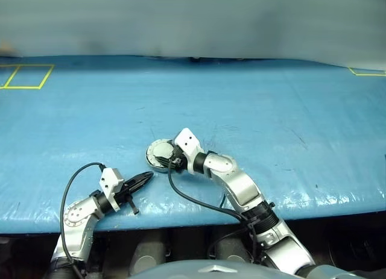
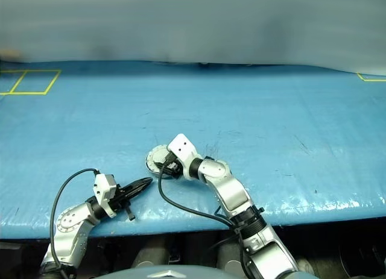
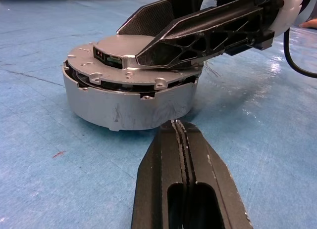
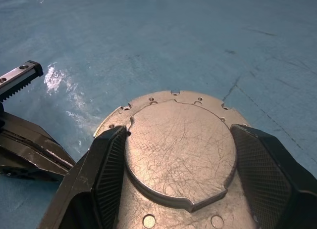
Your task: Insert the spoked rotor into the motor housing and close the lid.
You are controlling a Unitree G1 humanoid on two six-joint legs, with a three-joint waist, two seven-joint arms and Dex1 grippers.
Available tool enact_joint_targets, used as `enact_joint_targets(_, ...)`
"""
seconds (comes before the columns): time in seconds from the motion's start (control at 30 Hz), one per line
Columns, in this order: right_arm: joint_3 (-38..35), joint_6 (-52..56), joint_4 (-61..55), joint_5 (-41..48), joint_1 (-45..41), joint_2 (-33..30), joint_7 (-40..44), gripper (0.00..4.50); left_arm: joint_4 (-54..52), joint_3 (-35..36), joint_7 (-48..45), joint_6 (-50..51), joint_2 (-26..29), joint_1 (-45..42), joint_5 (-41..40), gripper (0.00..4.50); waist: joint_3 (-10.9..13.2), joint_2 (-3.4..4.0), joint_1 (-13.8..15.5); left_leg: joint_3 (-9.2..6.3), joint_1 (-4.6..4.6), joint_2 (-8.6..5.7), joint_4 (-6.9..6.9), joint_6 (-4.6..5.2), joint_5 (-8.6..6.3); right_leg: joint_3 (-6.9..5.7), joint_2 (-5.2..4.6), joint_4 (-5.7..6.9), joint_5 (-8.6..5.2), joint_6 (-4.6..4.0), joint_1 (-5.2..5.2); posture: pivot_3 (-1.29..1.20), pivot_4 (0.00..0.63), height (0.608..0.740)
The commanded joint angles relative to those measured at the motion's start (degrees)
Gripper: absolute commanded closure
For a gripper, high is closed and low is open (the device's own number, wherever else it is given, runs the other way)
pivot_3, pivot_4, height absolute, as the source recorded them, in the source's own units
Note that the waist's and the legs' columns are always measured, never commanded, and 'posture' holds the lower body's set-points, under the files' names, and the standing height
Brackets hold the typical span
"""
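- Left eye view: no brand, label or readable writing shows anywhere; the only markings are yellow taped outlines (image 1: 24,76) at the far left of the blue table cover (image 1: 271,110) and another at its far right edge. The right arm reaches forward and toward the robot's left, bent at the wrist, so the right gripper (image 1: 170,156) sits over the motor housing (image 1: 158,155), which stands near the middle of the cover, toward the near edge. The left arm lies low at the near edge, and the left gripper (image 1: 145,178) points level toward the housing, its tip just short of it.
- Right eye view: the same layout; the lid (image 2: 158,153) shows as a pale grey disc on top of the housing, partly hidden by the right gripper's white wrist block.
- Left wrist view: the left gripper's two black fingers (image 3: 163,179) are pressed together with nothing between them, their tip just beside the housing's plain grey wall. The lid rests on the housing a little askew, with a dark gap under its edge on one side. A small green patch on the lid's top is too small to read. One right finger lies across the lid.
- Right wrist view: the right gripper's fingers (image 4: 106,174) stand wide apart, one on each side of the lid's scratched raised centre circle, straddling the lid. Whether the pads press its edge I cannot tell.
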Motion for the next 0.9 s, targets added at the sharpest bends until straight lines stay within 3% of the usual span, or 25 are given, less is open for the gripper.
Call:
enact_joint_targets(0.03,1.14,2.56,1.14,-0.87,1.17,0.49,-1.09,1.53,0.19,-0.15,0.30,-1.00,-0.06,0.07,0.29,4.50,-0.04,0.05,-0.08,0.00,0.01,0.00,0.00,-0.01,0.00,0.00,0.00,0.00,-0.03,0.04,0.01,0.00,0.150,0.740)
enact_joint_targets(0.9,3.23,5.90,1.29,-4.12,0.02,1.88,-6.95,1.53,2.45,-0.35,0.42,-2.19,0.18,0.17,0.32,4.50,-0.17,0.26,-0.50,0.00,0.14,0.01,-0.22,-0.07,0.04,0.01,-0.08,0.00,-0.17,0.16,0.00,0.00,0.150,0.740)
